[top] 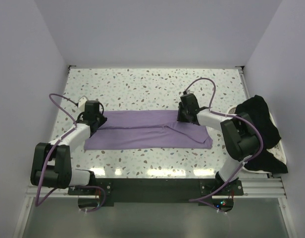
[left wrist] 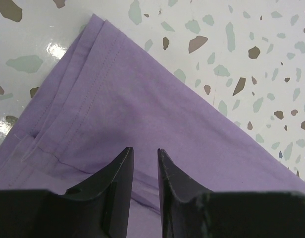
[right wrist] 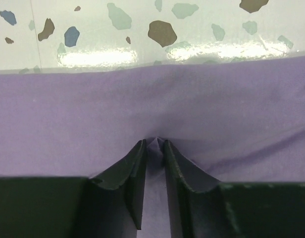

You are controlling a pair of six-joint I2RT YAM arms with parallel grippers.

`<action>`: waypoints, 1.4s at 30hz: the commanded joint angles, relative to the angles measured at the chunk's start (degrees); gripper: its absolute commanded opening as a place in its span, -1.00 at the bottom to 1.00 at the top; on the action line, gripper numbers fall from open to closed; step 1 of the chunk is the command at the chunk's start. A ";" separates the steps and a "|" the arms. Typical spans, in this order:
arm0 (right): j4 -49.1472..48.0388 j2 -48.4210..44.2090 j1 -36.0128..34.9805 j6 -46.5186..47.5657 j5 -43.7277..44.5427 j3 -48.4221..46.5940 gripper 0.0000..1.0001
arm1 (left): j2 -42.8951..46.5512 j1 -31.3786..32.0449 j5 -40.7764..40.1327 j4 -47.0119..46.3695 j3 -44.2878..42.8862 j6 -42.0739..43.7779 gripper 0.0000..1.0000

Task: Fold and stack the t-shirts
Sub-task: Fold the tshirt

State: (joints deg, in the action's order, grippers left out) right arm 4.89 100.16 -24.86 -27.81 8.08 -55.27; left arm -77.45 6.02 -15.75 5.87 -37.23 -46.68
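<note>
A purple t-shirt (top: 142, 135) lies folded into a long strip across the middle of the table. My left gripper (top: 98, 120) is at its far left corner. In the left wrist view the jaws (left wrist: 145, 151) stand a little apart just over the flat cloth (left wrist: 142, 94), holding nothing. My right gripper (top: 183, 118) is at the strip's far edge, right of centre. In the right wrist view it (right wrist: 153, 143) is shut on a small pinched peak of the purple cloth (right wrist: 93, 114).
A pile of black garments (top: 260, 124) lies in a white bin (top: 233, 108) at the table's right edge, beside the right arm. White walls enclose the speckled table (top: 142, 87) on three sides.
</note>
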 commanded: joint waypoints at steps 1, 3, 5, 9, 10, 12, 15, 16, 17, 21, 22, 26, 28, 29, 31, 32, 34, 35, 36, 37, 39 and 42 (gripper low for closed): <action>-1.90 -0.40 -0.80 -0.05 2.29 -1.51 -0.54 | -0.25 0.22 -0.16 -2.88 -1.26 1.32 -0.39; -1.81 -1.28 -1.06 -0.57 2.38 -0.90 -0.66 | -0.33 0.22 -0.16 -2.88 -1.26 1.32 -0.40; -1.55 -2.85 -1.15 -1.19 2.29 -0.29 -0.83 | -0.16 0.31 -0.16 -2.88 -1.26 1.32 -0.40; -1.11 -5.41 -1.42 -1.89 1.51 0.77 -1.00 | -0.25 0.22 -0.16 -2.88 -1.26 1.32 -0.40; -1.11 -5.94 -1.42 -1.98 1.16 1.03 -1.00 | -0.25 0.22 -0.16 -2.88 -1.26 1.24 -0.40; -1.02 -7.25 -1.50 -2.33 0.80 1.65 -1.00 | -0.25 0.22 -0.16 -2.88 -1.17 1.24 -0.41; -0.93 -8.83 -1.51 -2.77 0.10 2.53 -1.00 | -0.25 0.31 -0.07 -2.88 -1.00 1.24 -0.41; -0.93 -9.28 -1.50 -2.86 0.10 2.88 -1.00 | -0.16 0.22 -0.07 -2.88 -1.09 1.24 -0.41; -1.02 -9.80 -1.59 -3.03 -0.25 3.67 -1.00 | -0.24 0.22 0.01 -2.97 -1.00 1.24 -0.41; -0.41 -12.09 -1.68 -3.12 0.01 4.73 -1.00 | -0.16 0.31 0.19 -2.97 -1.17 1.24 -0.41; -0.23 -12.70 -1.59 -3.04 0.27 4.73 -1.00 | -0.16 0.31 0.28 -3.06 -1.17 1.24 -0.41; 0.30 -13.76 -1.68 -2.86 0.80 4.99 -1.00 | -0.24 0.22 0.28 -3.14 -1.18 1.32 -0.41; 0.83 -13.59 -1.68 -2.69 1.50 4.56 -1.00 | -0.16 0.22 0.45 -3.14 -1.26 1.32 -0.41; 1.00 -13.24 -1.68 -2.25 1.76 4.29 -1.00 | -0.16 0.31 0.45 -3.23 -1.26 1.32 -0.41; 1.53 -12.54 -1.68 -1.63 2.64 3.42 -0.96 | -0.16 0.22 0.45 -3.06 -1.44 1.41 -0.41; 1.70 -11.66 -1.59 -1.46 3.08 2.97 -0.84 | -0.24 0.22 0.45 -2.97 -1.53 1.41 -0.41; 1.71 -10.52 -1.68 -0.67 3.44 1.92 -0.72 | -0.07 0.22 0.45 -2.88 -1.61 1.50 -0.41; 1.71 -9.29 -1.68 -0.40 3.61 1.57 -0.62 | -0.07 0.22 0.45 -2.88 -1.70 1.50 -0.41; 1.53 -8.67 -1.59 -0.31 3.70 1.13 -0.61 | 0.02 0.31 0.45 -2.88 -1.70 1.59 -0.41; 1.44 -8.14 -1.68 -0.14 3.70 0.43 -0.61 | 0.02 0.22 0.45 -2.88 -1.70 1.59 -0.41; 1.27 -6.65 -1.68 -0.05 3.18 -0.10 -0.59 | 0.02 0.22 0.28 -2.88 -1.79 1.67 -0.41; 0.48 -5.42 -1.68 -0.49 2.30 -0.11 -0.59 | -0.07 0.31 0.10 -2.79 -1.70 1.76 -0.41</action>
State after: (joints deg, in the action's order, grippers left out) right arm 6.50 93.86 -26.26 -28.86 9.52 -53.45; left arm -77.78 6.04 -15.18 5.26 -37.23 -45.87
